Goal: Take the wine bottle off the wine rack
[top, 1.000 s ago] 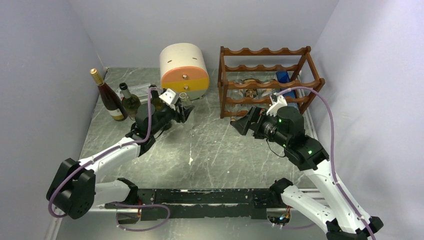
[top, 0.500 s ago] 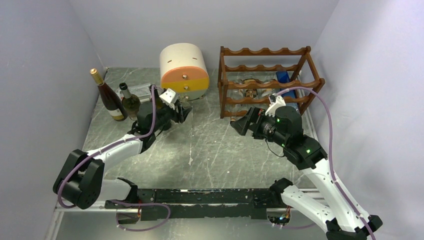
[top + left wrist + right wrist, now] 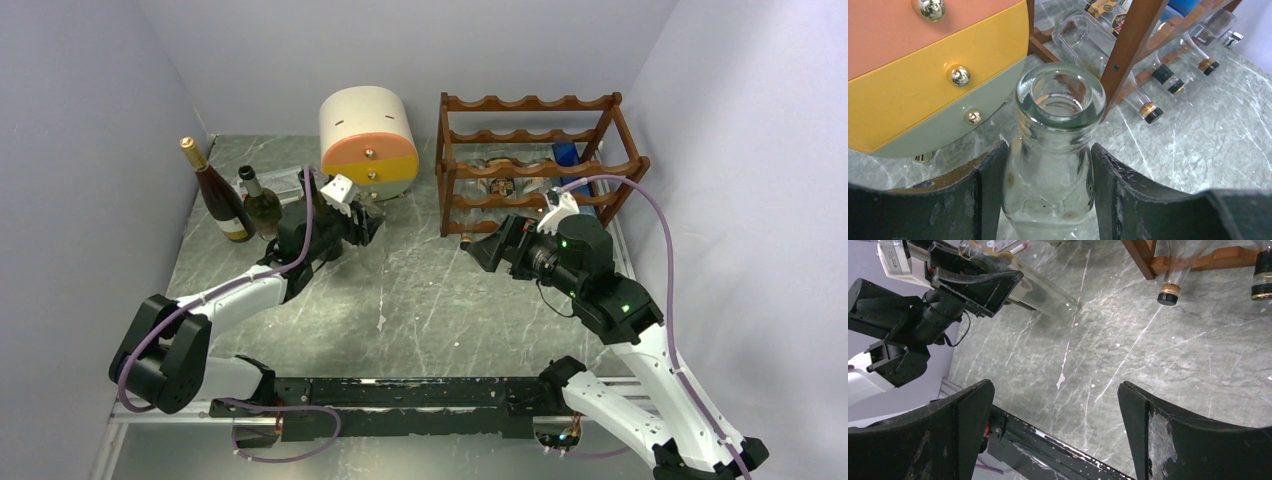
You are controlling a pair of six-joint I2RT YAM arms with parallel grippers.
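Note:
My left gripper (image 3: pixel 365 222) is shut on the neck of a clear, uncorked glass bottle (image 3: pixel 1058 125), with one finger on each side of the neck. In the right wrist view the bottle (image 3: pixel 1043 290) slants down from the left gripper (image 3: pixel 983 287), with its base at the marble table. The dark reddish-brown wine rack (image 3: pixel 540 160) stands at the back right. Its lowest tier holds several clear bottles (image 3: pixel 1148 107) with their necks pointing out. My right gripper (image 3: pixel 485 250) is open and empty, just in front of the rack's left corner. Its jaws stand wide over the floor (image 3: pixel 1055 405).
The cream, orange and yellow drawer unit (image 3: pixel 368 130) stands just behind my left gripper, and its knobs (image 3: pixel 959 75) are close ahead. Two upright bottles (image 3: pixel 215 195) stand at the back left by the wall. A black rail (image 3: pixel 400 395) runs along the near edge.
My left arm has lowered a little and still holds the clear bottle. My right gripper has shifted slightly right and stays open.

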